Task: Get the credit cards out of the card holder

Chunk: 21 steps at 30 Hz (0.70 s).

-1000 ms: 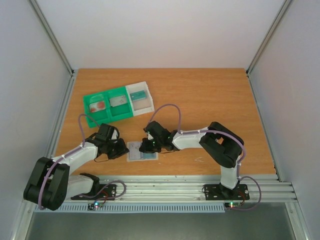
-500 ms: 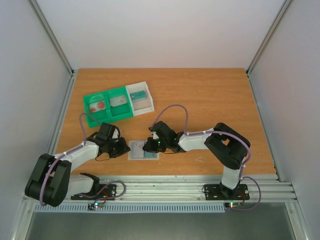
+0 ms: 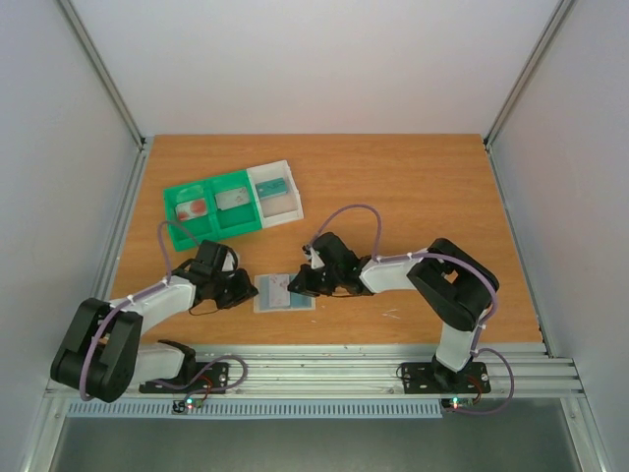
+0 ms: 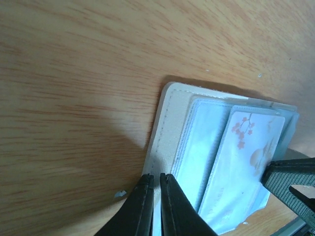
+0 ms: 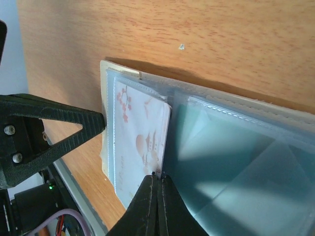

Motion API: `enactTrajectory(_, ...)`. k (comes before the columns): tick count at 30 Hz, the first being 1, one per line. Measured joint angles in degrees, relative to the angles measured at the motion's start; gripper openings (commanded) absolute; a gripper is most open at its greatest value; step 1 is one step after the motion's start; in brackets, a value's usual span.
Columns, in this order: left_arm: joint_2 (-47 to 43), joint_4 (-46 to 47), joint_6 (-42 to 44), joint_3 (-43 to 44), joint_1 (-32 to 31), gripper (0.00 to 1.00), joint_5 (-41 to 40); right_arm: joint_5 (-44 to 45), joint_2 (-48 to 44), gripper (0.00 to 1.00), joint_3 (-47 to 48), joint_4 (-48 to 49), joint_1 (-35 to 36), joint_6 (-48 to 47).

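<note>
The pale blue-grey card holder lies open on the table near the front edge. My left gripper is shut on its left cover edge, the tips pinching the stitched border. A white credit card with red print lies over the holder's left half, also seen in the left wrist view. My right gripper is shut on that card's right edge. The holder's clear pocket slots lie to the right of it. In the top view my right gripper sits over the holder's right part.
A green-and-white three-compartment tray stands at the back left, holding a red card, a grey card and a teal card. The aluminium rail runs in front of the holder's near side.
My right gripper has closed fully on the card's edge and its arm has drawn to the right. The red-printed card now shows in the top view. The left gripper has stayed put.
</note>
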Motion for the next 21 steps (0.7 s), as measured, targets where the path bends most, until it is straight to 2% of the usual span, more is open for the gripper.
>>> enactTrajectory(21,-0.2,0.4,-0.6,0.0,-1.1,0.1,-1.1,-3.4,-1.2,0.01,-0.6,-2.4,-1.8,0.0)
